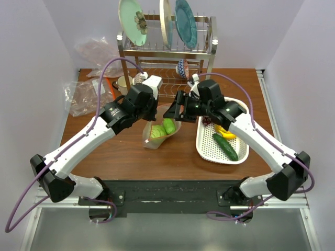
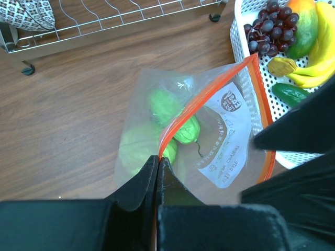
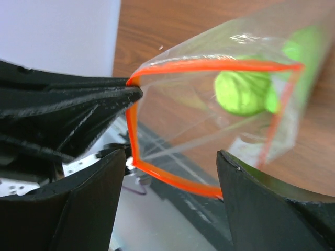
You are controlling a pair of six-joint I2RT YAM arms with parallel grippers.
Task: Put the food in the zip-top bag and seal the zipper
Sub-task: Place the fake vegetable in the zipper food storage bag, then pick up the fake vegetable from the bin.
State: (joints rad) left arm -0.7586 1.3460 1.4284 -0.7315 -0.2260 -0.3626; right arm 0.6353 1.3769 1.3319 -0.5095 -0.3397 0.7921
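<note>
Zip-top bag [image 1: 157, 135] sits mid-table [image 1: 115, 151], some green food [image 1: 168, 125] inside; the rest waits in the basket [image 1: 205, 144] by the right edge

Left wrist: left gripper [image 2: 158, 166] clamps the zipper [image 2: 252, 60]

Right wrist: right gripper [image 3: 171, 157] gapes open, bag unsealed

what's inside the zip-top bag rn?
Through the clear zip-top bag: green toy produce, at least two pieces. Its white print and the left gripper cover the rest; count unclear.

bananas [image 2: 323, 42] cut by right edge, basket [image 1: 207, 145] partly behind right arm [image 1: 251, 133]
</note>
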